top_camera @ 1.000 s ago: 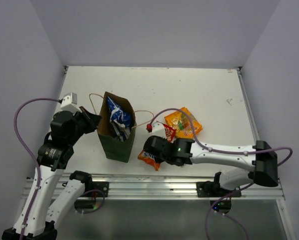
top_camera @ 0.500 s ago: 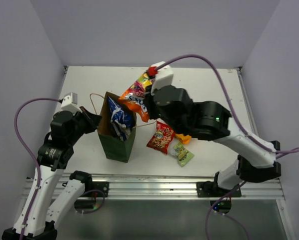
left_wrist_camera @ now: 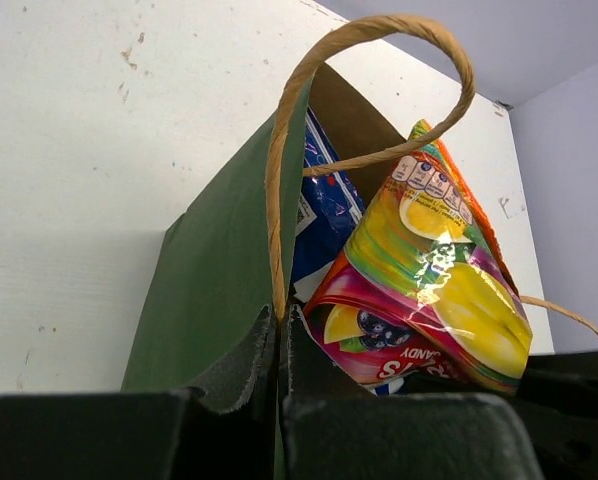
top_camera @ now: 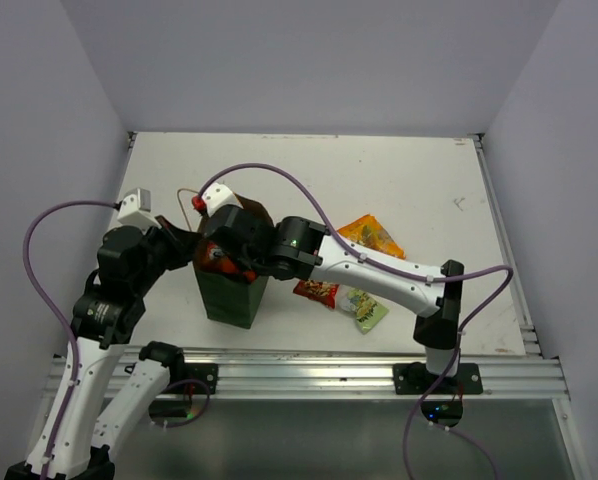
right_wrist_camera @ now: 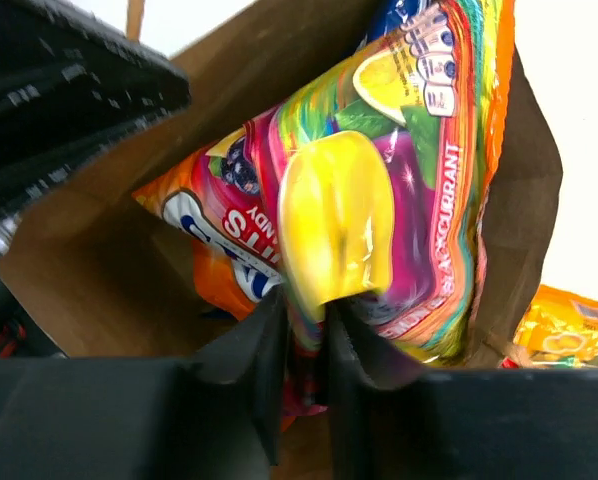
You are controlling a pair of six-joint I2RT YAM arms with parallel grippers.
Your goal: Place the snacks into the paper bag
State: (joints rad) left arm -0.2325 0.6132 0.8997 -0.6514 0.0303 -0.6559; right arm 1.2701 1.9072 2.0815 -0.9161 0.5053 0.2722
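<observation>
The dark green paper bag (top_camera: 224, 298) stands upright at the left of the table. My left gripper (top_camera: 193, 243) is shut on its near rim at the root of the tan handle (left_wrist_camera: 276, 200). My right gripper (top_camera: 222, 262) is in the bag's mouth, shut on the lower edge of the orange-pink FOX'S packet (right_wrist_camera: 379, 180), which hangs inside the brown walls (right_wrist_camera: 99, 270). The blue-and-white bag (left_wrist_camera: 324, 215) sits in the paper bag behind it. The orange packet (top_camera: 371, 235), the red packet (top_camera: 317, 291) and the light-green packet (top_camera: 364, 308) lie on the table to the right.
The right arm (top_camera: 379, 270) stretches low across the table from its base (top_camera: 439, 330) to the bag, passing over the loose packets. White walls close the table at the left, back and right. A metal rail (top_camera: 309, 365) runs along the near edge.
The right arm lifted the FOX'S packet from the table beside the bag, carried it up over the bag, and has now lowered it into the bag's mouth. The left arm has not moved.
</observation>
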